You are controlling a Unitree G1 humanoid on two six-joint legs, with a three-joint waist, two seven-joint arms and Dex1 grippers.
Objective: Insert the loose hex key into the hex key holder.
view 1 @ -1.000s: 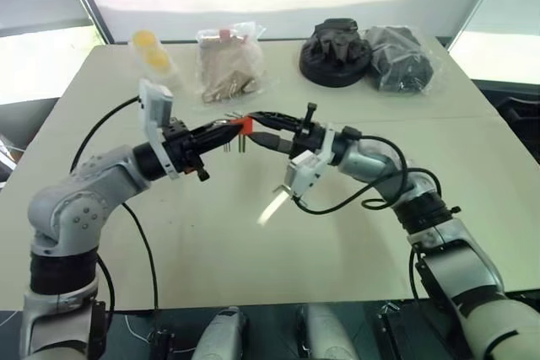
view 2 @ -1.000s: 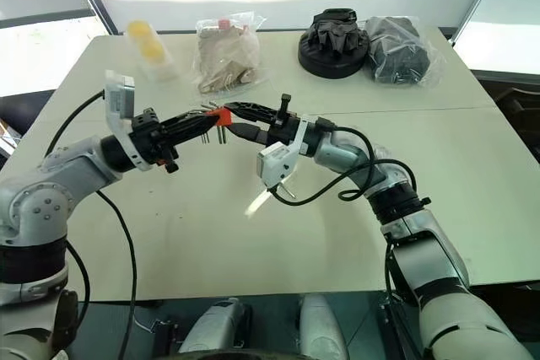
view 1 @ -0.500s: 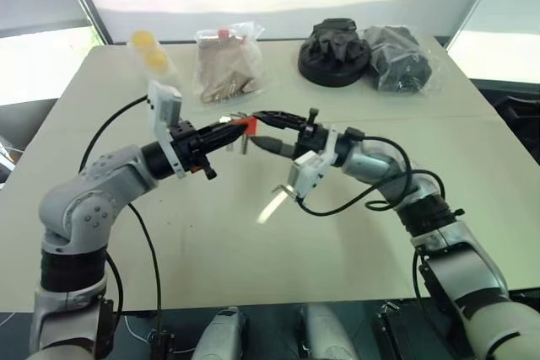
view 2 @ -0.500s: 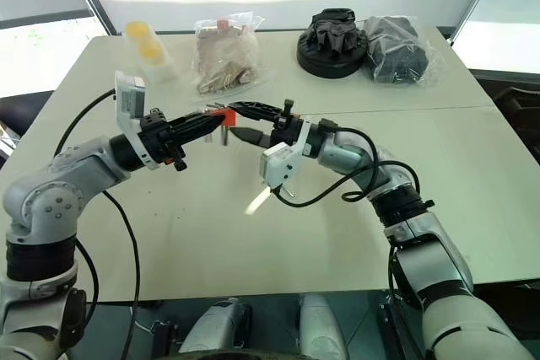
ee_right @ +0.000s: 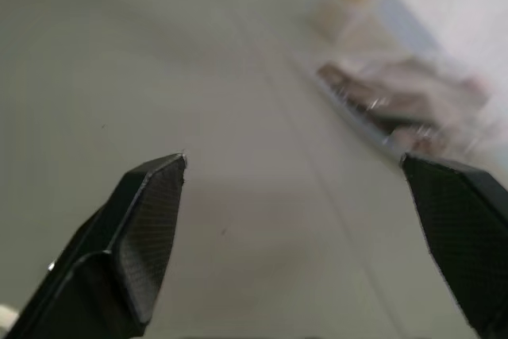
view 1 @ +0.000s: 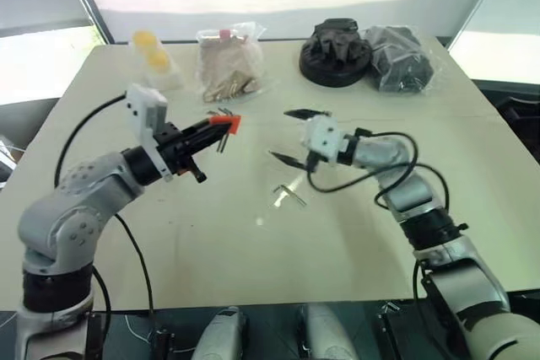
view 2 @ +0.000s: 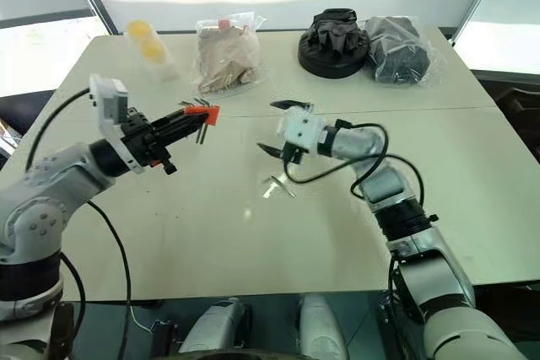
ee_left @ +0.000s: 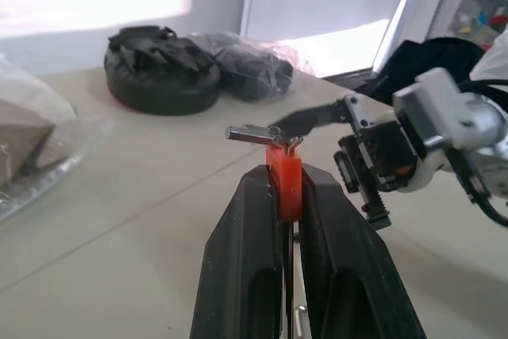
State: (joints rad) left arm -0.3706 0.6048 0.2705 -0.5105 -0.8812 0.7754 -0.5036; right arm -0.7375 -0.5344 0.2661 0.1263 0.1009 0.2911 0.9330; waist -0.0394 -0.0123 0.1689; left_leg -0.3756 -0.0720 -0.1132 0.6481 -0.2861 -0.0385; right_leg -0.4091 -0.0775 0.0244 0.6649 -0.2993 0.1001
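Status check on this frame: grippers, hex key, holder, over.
Left gripper shut on hex key holder, held above table. Right gripper open, holding nothing. Loose hex key lying on table. Nothing in the way.

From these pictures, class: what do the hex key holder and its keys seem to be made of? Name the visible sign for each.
The hex key holder: probably plastic, going by its uniform orange-red colour and smooth matte faces. The keys sticking out of it: likely metal, being thin, grey and glinting at the ends. The left gripper grips the block with shut jaws.

One holder point(view 1: 229, 123), one loose key point(view 1: 289, 195), four items at the back, one table point(view 1: 354, 233).
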